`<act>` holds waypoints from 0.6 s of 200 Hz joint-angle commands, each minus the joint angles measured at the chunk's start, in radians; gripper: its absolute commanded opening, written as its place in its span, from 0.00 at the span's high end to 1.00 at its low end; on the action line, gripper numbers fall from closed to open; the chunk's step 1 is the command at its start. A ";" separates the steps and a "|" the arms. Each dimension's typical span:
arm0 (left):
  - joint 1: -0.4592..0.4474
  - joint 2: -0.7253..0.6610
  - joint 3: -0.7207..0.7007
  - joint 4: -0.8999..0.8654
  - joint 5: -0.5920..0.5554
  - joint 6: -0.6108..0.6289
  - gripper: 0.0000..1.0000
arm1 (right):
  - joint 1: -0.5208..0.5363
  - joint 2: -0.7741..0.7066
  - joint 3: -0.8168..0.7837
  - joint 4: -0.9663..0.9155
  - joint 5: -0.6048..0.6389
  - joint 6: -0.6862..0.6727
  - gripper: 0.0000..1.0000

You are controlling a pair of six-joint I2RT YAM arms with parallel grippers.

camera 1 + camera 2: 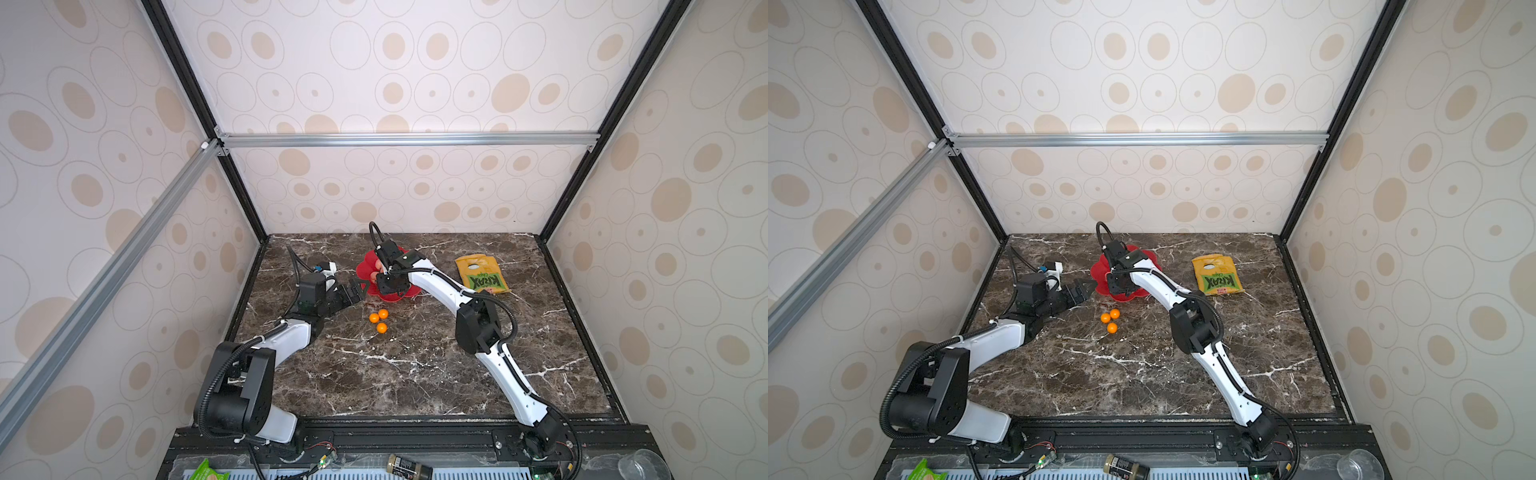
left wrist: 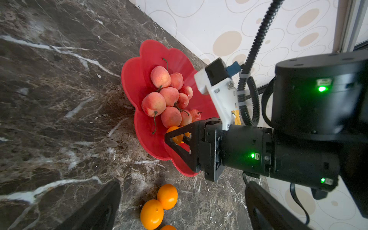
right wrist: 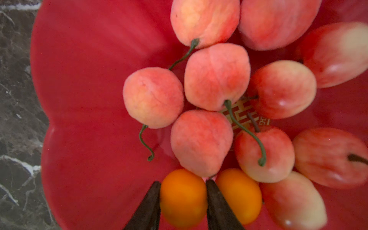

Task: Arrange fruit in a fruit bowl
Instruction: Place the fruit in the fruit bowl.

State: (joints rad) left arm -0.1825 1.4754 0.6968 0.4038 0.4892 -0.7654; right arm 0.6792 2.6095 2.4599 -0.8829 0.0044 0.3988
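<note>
The red flower-shaped fruit bowl (image 1: 362, 266) (image 1: 1097, 272) (image 2: 135, 79) (image 3: 89, 89) stands at the back middle of the marble table. Several pink-red fruits (image 2: 169, 95) (image 3: 217, 77) are heaped in it. My right gripper (image 3: 183, 181) (image 2: 173, 137) reaches down into the bowl, shut on an orange fruit (image 3: 183, 199) that rests low against the heap. A second orange fruit (image 3: 239, 195) lies right beside it. Three orange fruits (image 1: 380, 320) (image 1: 1111, 320) (image 2: 167, 196) lie on the table in front of the bowl. My left gripper (image 1: 356, 291) (image 1: 1086, 286) (image 2: 183, 185) hangs open and empty just left of the bowl, above those three.
A yellow-green snack bag (image 1: 482, 274) (image 1: 1217, 276) lies flat to the right of the bowl. On the front rail are a dark bottle (image 1: 409, 467), a green packet (image 1: 205, 471) and a clear cup (image 1: 640, 463). Patterned walls close in the table on three sides.
</note>
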 commanded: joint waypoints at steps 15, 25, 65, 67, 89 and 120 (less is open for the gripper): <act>0.011 -0.008 0.014 0.020 0.010 0.000 0.02 | -0.003 0.034 0.036 -0.034 0.017 -0.006 0.61; 0.011 -0.008 0.015 0.020 0.009 0.000 0.02 | -0.005 0.034 0.037 -0.034 0.017 -0.007 0.61; 0.011 -0.009 0.011 0.020 0.008 0.001 0.02 | -0.004 0.035 0.040 -0.034 0.017 -0.009 0.57; 0.011 -0.009 0.011 0.020 0.009 0.000 0.02 | -0.005 0.035 0.040 -0.033 0.017 -0.010 0.57; 0.011 -0.012 0.009 0.021 0.008 0.000 0.02 | -0.006 0.035 0.041 -0.036 0.017 -0.009 0.55; 0.011 -0.015 0.009 0.021 0.011 0.001 0.02 | -0.007 0.034 0.040 -0.035 0.016 -0.011 0.54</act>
State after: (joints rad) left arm -0.1810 1.4754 0.6968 0.4038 0.4896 -0.7654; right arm 0.6785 2.6263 2.4722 -0.8913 0.0048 0.3946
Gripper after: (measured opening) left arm 0.981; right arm 0.460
